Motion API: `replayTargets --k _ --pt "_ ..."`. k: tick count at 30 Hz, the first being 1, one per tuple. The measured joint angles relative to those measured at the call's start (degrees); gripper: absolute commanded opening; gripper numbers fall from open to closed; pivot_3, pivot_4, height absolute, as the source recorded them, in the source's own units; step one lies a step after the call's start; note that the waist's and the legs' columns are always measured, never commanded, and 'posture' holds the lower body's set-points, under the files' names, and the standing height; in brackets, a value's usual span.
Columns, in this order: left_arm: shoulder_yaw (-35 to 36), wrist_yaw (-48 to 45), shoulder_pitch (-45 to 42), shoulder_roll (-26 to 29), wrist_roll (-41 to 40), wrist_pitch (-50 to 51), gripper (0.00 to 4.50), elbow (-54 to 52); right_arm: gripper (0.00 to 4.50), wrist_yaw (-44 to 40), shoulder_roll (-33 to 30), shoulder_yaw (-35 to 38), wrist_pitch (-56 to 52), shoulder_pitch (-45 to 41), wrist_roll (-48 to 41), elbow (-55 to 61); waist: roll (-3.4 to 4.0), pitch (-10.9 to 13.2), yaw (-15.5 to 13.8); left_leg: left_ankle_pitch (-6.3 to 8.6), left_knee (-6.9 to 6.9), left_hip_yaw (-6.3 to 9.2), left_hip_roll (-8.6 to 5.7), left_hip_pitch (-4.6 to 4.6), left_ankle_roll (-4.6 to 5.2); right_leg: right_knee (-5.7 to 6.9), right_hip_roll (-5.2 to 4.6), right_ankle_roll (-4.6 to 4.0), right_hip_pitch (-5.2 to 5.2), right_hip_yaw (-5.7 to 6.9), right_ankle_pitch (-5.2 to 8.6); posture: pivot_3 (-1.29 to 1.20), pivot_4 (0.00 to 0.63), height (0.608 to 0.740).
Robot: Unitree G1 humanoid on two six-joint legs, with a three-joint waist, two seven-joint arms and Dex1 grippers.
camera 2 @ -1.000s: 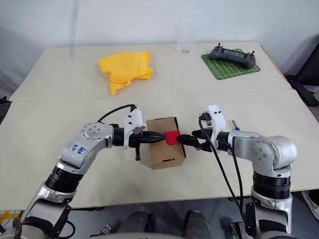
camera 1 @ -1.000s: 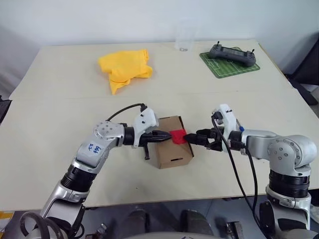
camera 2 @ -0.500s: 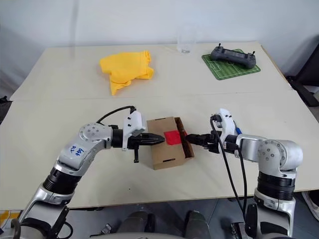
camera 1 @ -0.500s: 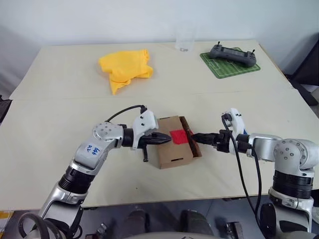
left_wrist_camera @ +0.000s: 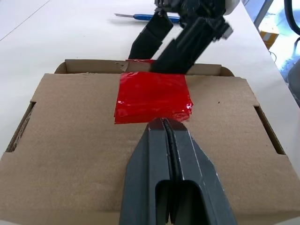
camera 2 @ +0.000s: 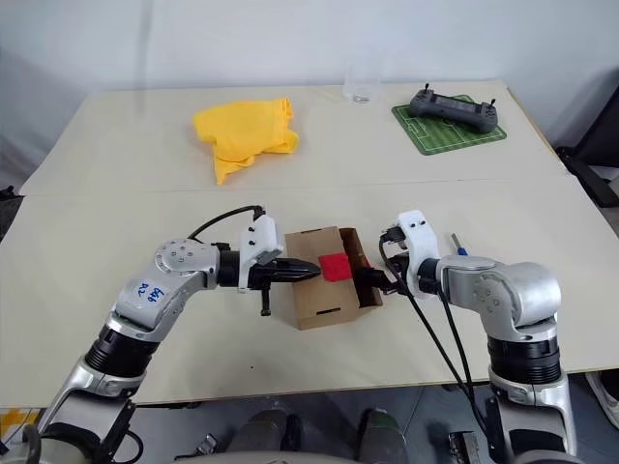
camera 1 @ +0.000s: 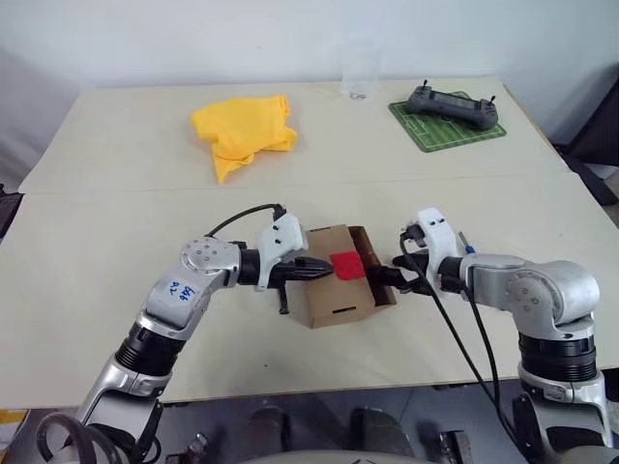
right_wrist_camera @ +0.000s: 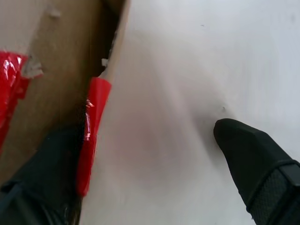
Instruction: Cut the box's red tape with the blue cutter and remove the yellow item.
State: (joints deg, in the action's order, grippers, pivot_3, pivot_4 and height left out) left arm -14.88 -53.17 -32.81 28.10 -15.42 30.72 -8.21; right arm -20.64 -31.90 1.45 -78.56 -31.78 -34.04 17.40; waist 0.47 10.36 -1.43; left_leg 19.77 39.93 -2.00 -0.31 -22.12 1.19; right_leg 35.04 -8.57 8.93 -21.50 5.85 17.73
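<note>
The small brown cardboard box (camera 1: 340, 276) is placed near the front edge of the pale beige table (camera 1: 116, 193), between the two grippers. Its long axis is roughly square to the table's front edge, and the side with the slot cutout is turned toward the robot. A small square of red tape (left_wrist_camera: 152, 97) is stuck on the top flap, and a strip of it is also seen on the opened right flap (right_wrist_camera: 92, 131).

The left gripper (left_wrist_camera: 165, 124) is laid on the top flap with its black fingers pressed together, the tips touching the near edge of the tape. The right gripper (camera 1: 389, 278) is held at the box's right side with its fingers spread wide; one finger is at the raised flap, the other (right_wrist_camera: 248, 154) is over bare table.

The slim blue cutter (left_wrist_camera: 149, 17) is lying flat on the table beyond the right gripper, apart from the box.

At the far side are found a crumpled yellow cloth (camera 1: 242, 130), a clear glass (camera 1: 357, 75) and a grey controller (camera 1: 452, 102) on a green mat (camera 1: 426, 130), all well apart from the box. Much open table is left around it.
</note>
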Motion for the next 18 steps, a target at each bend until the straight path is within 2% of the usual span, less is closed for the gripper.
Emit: replayTargets --k 3,8,13,18 --pt "-0.22 0.10 -0.04 -0.18 0.08 -0.23 0.00 0.11 4.47 -0.36 -2.88 -3.35 4.74 0.95 3.11 0.16 0.00 0.00 -0.10 0.00 0.00 -0.01 0.00 -0.03 0.00 -0.02 0.00 0.00 0.00 0.01 0.00 0.00 0.150 0.740" --pt "-0.55 0.07 -0.12 -0.27 0.09 -0.69 0.00 0.28 4.47 -1.87 -6.95 -4.34 12.90 2.89 8.10 -1.89 0.00 0.00 -0.04 0.00 -0.01 -0.06 0.01 -0.03 0.00 -0.06 0.01 0.00 0.00 0.04 0.00 0.00 0.150 0.740" --pt "-0.76 -0.13 -0.35 -0.34 0.09 -0.90 0.00 0.66 4.47 -3.03 -6.46 -3.97 16.21 4.18 9.58 -3.31 0.00 0.00 -0.01 0.00 -0.02 -0.05 0.02 -0.03 0.00 -0.07 0.01 0.00 0.01 0.04 0.00 0.00 0.150 0.740" --pt "-0.98 -0.22 -0.64 -0.44 0.09 -0.94 0.00 0.88 4.47 -4.43 -4.40 -0.55 16.24 4.31 8.11 -3.35 0.00 0.00 -0.13 0.00 -0.02 -0.04 0.04 -0.04 0.00 -0.07 0.00 0.00 0.02 0.04 0.00 0.00 0.150 0.740"
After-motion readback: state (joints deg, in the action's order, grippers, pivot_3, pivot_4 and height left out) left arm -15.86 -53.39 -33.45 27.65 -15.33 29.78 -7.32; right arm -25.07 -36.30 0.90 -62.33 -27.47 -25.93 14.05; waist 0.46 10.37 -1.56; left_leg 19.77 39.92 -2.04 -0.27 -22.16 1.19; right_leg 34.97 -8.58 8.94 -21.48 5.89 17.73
